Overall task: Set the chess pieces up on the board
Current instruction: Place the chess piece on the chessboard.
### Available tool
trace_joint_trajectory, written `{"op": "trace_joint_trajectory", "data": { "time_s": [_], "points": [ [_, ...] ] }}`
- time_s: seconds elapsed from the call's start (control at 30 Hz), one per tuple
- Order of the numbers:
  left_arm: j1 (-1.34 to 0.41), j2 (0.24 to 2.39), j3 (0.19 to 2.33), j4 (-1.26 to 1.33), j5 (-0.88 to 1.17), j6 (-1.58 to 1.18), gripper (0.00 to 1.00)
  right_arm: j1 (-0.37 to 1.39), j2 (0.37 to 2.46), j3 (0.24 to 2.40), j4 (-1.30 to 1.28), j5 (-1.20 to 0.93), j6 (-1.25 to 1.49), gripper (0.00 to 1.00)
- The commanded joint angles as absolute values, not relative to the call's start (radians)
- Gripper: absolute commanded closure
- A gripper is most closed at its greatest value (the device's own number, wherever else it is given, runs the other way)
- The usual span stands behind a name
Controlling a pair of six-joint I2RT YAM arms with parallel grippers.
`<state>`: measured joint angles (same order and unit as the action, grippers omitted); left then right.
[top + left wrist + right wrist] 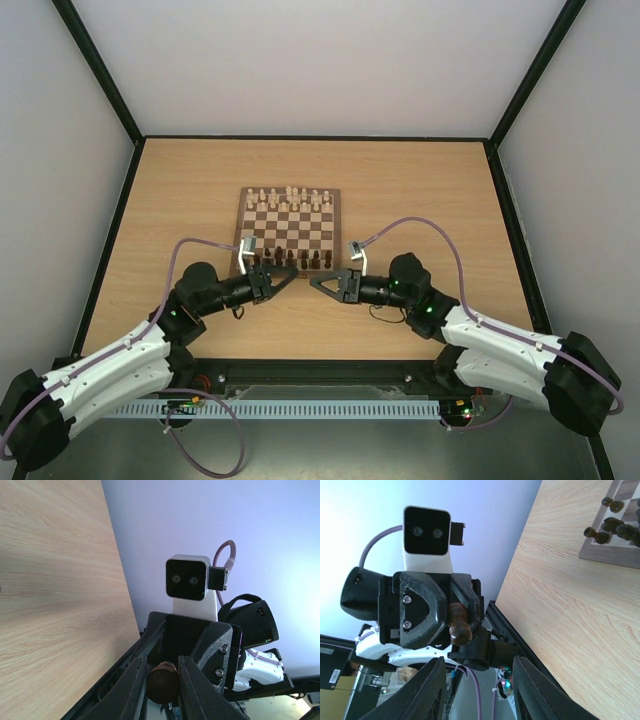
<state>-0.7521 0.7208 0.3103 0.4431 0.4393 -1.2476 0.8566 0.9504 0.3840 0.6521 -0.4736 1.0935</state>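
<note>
My left gripper (164, 692) is shut on one dark brown chess piece (162, 681), held sideways between the fingertips. In the right wrist view that same piece (458, 626) pokes its round head out of the left fingers. My right gripper (477, 692) stands open, with nothing between its fingers, and points straight at the left one. Both hover tip to tip in front of the board (242, 240), left gripper (289, 279) facing right gripper (319, 284). Several dark pieces (290, 259) stand on the near rows.
Cream-white chessmen (290, 198) fill the board's far rows. The near left board corner (600, 554) with dark pieces (596, 534) shows in the right wrist view. Black rails edge the light wood table (430, 200), with white walls beyond.
</note>
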Motion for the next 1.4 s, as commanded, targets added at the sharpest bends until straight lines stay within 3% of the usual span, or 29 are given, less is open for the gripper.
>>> {"op": "trace_joint_trajectory", "data": {
  "time_s": [0.0,0.73,1.37],
  "points": [
    [-0.749,0.716,0.291,0.516,0.435,-1.277,0.9,0.851,0.98,0.382,0.776,-0.472,1.122,0.62],
    [-0.744,0.711,0.262,0.543,0.441,-1.294,0.9,0.847,1.064,0.451,0.845,-0.519,1.106,0.67],
    [-0.742,0.741,0.256,0.58,0.454,-1.3,0.9,0.848,1.121,0.483,0.859,-0.547,1.1,0.78]
  ]
}}
